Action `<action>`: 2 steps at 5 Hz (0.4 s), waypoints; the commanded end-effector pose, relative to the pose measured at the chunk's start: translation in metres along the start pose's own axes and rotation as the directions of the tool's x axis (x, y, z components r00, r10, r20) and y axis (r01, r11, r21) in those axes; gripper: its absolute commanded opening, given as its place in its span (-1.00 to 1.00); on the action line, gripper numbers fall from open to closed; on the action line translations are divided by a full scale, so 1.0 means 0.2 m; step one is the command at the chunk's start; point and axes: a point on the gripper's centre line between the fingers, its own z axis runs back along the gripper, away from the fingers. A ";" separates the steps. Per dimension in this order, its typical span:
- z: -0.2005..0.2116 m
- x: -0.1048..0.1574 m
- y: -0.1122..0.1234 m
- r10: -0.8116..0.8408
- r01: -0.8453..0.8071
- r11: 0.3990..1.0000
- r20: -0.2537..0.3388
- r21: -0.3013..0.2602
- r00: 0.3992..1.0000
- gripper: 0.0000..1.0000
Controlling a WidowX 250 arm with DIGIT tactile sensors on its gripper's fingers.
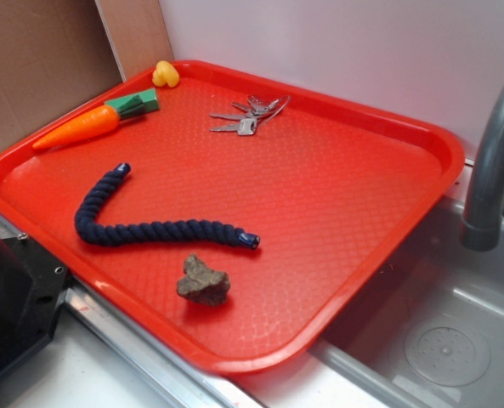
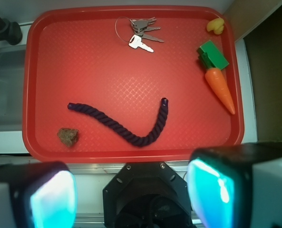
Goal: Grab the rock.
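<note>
**A kitchen-style sink corner, staged for a test**

A grey metal sink [image 1: 455, 340] with a round drain [image 1: 448, 351] and a curved grey tap [image 1: 492, 161] sits beside a red plastic serving tray [image 1: 362, 195]. A plain white wall [image 1: 362, 51] and brown cardboard sheets [image 1: 31, 59] stand behind, which suggests a mock kitchen rather than a real home.

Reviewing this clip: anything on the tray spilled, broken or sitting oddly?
Nothing stands out. The rock sits alone near the red tray's front edge, clear of the blue rope. Keys, toy carrot and the small yellow toy lie flat and intact. No spills.
</note>
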 end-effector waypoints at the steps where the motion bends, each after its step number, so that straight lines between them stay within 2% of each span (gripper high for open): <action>1: 0.00 0.00 0.00 0.000 0.000 1.000 0.000 0.000 1.000 1.00; 2: -0.25 -0.06 -0.12 0.176 -0.177 0.984 -0.031 -0.030 0.984 1.00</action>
